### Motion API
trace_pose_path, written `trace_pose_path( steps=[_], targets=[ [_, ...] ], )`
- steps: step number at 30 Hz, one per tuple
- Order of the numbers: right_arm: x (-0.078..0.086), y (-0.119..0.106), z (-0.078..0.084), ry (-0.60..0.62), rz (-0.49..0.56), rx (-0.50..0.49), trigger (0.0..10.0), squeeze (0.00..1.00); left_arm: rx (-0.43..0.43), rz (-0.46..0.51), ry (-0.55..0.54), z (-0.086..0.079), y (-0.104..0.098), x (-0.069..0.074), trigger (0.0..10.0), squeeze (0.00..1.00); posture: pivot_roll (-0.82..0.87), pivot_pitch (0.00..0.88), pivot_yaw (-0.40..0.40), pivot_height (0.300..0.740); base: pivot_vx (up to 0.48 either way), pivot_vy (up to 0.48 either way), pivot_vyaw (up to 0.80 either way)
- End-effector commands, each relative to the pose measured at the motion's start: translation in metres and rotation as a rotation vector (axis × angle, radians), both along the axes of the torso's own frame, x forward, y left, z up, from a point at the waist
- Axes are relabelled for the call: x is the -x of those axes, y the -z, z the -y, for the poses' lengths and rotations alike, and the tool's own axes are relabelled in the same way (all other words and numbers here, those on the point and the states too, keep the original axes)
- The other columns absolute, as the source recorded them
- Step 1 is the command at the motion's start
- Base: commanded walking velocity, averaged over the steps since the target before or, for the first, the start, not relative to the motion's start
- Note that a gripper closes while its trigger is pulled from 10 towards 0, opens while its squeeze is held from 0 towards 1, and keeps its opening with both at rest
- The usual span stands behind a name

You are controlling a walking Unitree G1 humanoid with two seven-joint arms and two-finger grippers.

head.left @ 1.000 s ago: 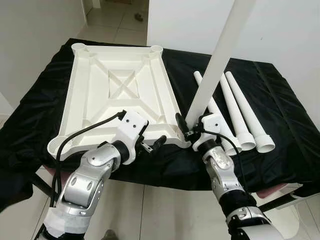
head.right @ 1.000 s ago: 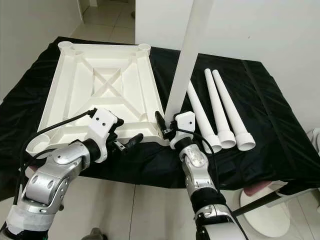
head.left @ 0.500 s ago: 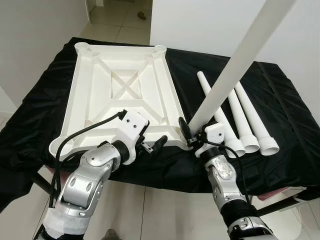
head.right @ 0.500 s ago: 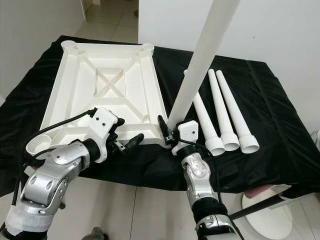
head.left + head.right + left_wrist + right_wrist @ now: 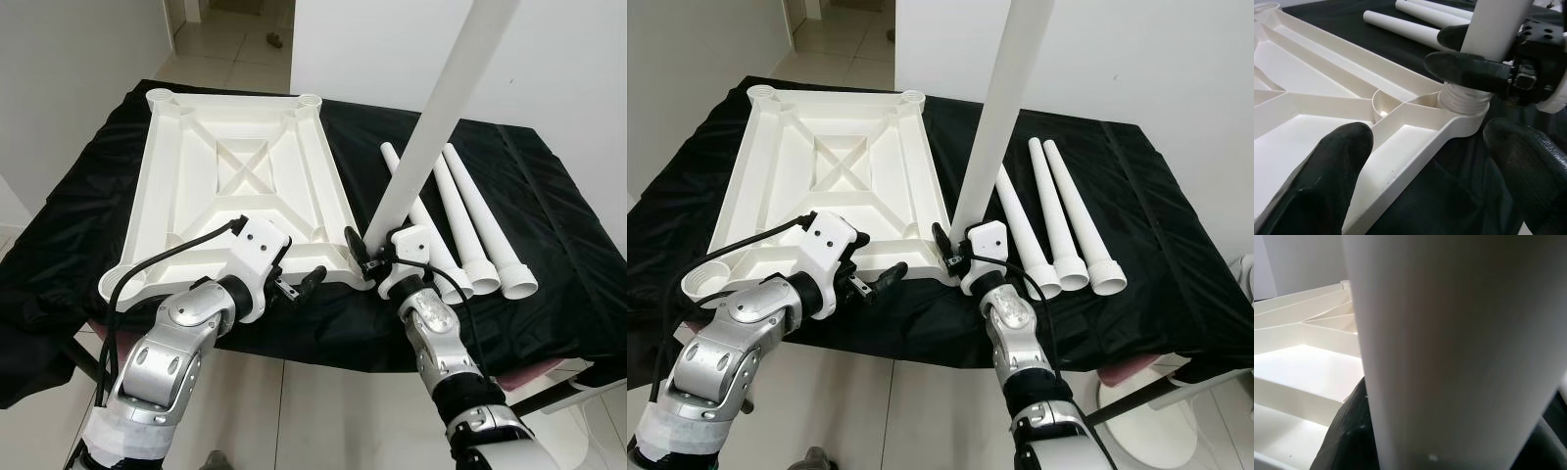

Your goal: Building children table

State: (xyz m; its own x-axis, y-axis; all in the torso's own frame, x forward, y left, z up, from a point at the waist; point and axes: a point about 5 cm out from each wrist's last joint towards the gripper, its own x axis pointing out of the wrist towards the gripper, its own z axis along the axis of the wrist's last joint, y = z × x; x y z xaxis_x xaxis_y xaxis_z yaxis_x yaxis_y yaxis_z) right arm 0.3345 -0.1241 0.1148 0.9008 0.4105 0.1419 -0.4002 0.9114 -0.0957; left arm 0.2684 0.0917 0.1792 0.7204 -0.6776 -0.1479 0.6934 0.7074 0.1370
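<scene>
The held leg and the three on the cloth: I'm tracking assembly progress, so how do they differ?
The held leg stands nearly upright; the three loose legs lie flat. The held leg sits in the tabletop corner socket, gripped by the right gripper; the loose legs lie side by side, untouched. All are white tapered tubes.

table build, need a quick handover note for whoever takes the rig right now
Right pincer: shut on the white table leg, standing with its threaded end in the near right corner socket of the upturned tabletop.
Left pincer: open, by the tabletop's near edge, holding nothing.
Three spare legs lie on the black cloth to the right.
Done: first leg placed. Left: seat it fully, fit three more.
</scene>
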Motion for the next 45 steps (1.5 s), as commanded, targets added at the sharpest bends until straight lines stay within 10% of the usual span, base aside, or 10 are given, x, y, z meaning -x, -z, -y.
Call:
trace_pose_path(
  steps=[1,45],
  targets=[
    [0.016,0.052,0.014,0.033,-0.269,0.045,10.0,0.0,-0.006,-0.007,-0.027,-0.001,0.002,0.002,10.0,0.0,0.21,0.067,-0.039,0.74,0.0,0.0,0.0],
    [-0.012,0.044,0.031,0.102,-0.495,-0.055,10.0,0.0,0.0,-0.014,-0.039,-0.002,0.001,0.005,10.0,0.0,0.21,0.091,-0.043,0.74,0.0,0.0,0.0]
  ],
)
